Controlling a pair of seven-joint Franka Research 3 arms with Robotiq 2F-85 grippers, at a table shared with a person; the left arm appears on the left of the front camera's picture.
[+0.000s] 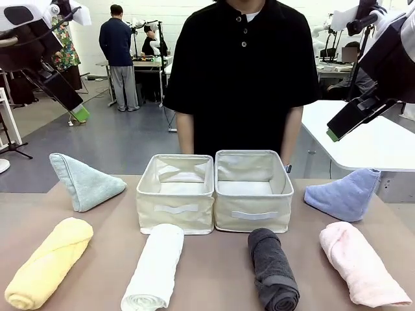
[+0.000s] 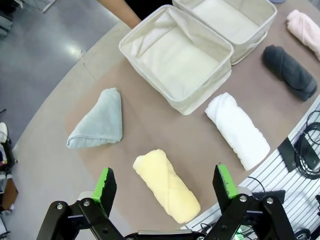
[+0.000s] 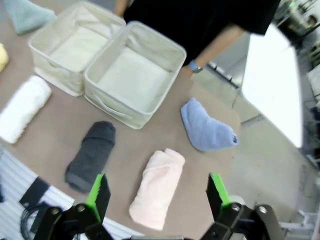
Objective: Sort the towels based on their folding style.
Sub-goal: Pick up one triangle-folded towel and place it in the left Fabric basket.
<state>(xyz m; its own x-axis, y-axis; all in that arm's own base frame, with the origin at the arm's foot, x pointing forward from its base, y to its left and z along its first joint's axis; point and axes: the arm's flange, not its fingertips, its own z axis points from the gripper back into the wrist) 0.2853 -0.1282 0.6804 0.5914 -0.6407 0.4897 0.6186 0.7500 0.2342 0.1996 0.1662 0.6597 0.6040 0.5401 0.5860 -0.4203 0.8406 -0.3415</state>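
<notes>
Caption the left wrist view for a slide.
Open left claw framing yellow roll, with teal cone and white roll beyond.

Desk (image 1: 214, 272) centre: cream left basket (image 1: 175, 210) and right basket (image 1: 253, 214), side by side, touching. Back row: pale teal cone (image 1: 86, 183) far left, light blue cone (image 1: 343, 194) far right. Front row, left to right: yellow roll (image 1: 48, 262), white roll (image 1: 155, 267), dark grey roll (image 1: 272, 270), pink roll (image 1: 363, 262). Person (image 1: 243, 78) in black shirt stands behind the baskets.

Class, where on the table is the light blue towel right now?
In the front view the light blue towel lies on the robot's right, beside the right basket and beyond the pink roll.
</notes>
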